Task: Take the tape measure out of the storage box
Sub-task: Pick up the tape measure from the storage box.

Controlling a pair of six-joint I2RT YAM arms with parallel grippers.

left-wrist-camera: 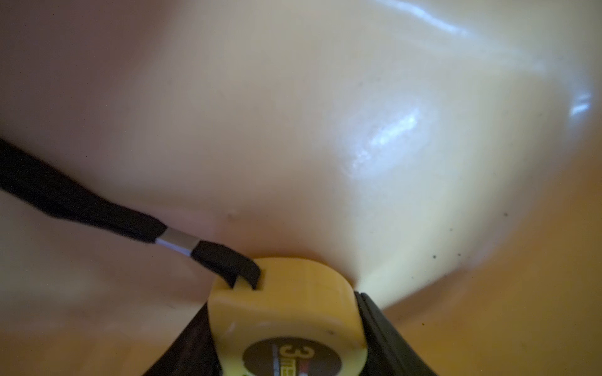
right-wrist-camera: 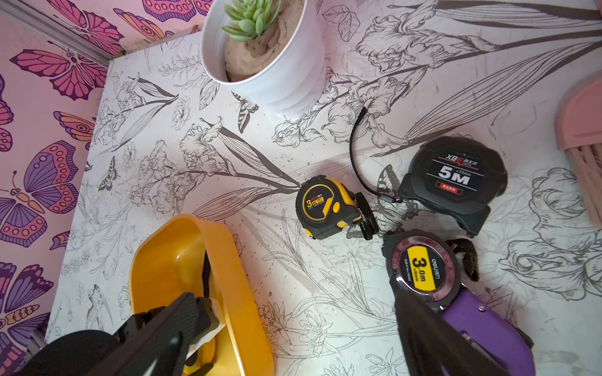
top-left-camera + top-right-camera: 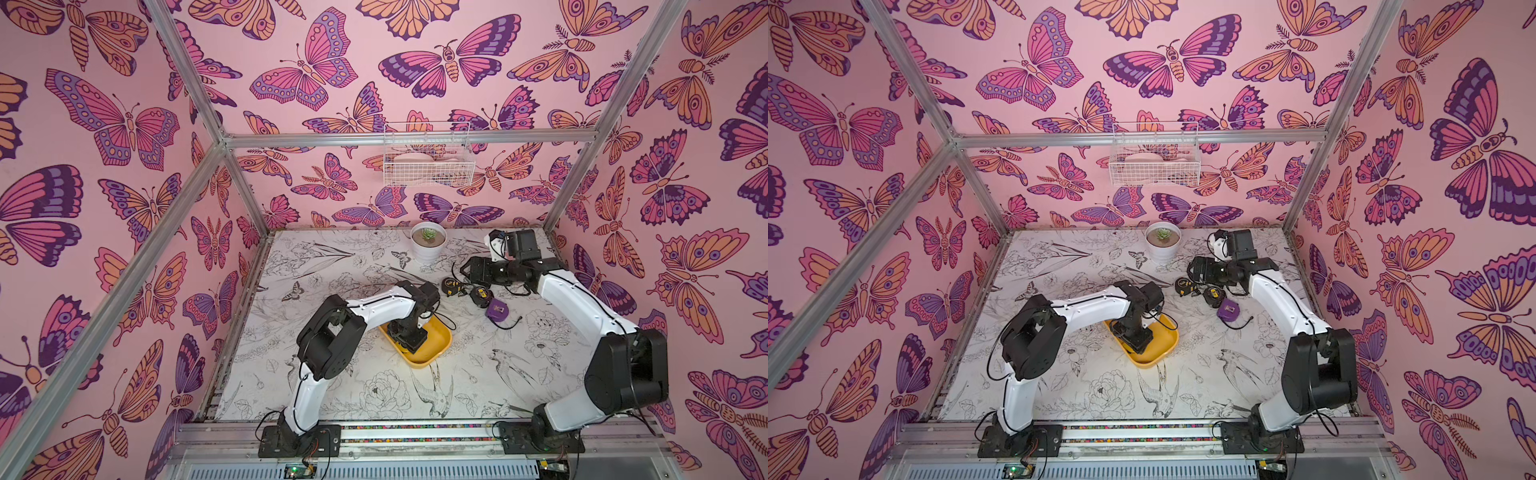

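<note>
The yellow storage box (image 3: 437,341) (image 3: 1165,341) lies mid-table in both top views. My left gripper (image 3: 409,337) (image 3: 1136,338) reaches down into it. In the left wrist view the left gripper (image 1: 284,325) is shut on a yellow tape measure (image 1: 286,302) with a "3m" label; its black wrist strap (image 1: 81,201) trails over the box's floor (image 1: 293,130). My right gripper (image 3: 466,270) (image 2: 293,325) hangs open over the other tape measures at the back right, beside the box (image 2: 176,260).
Several other tape measures lie on the table: a black-and-yellow one (image 2: 325,206) (image 3: 451,286), a black 5M one (image 2: 452,182), a round black one (image 2: 422,268) and a purple one (image 2: 482,328) (image 3: 498,309). A white plant pot (image 3: 429,245) stands behind; a wire basket (image 3: 428,166) hangs on the wall.
</note>
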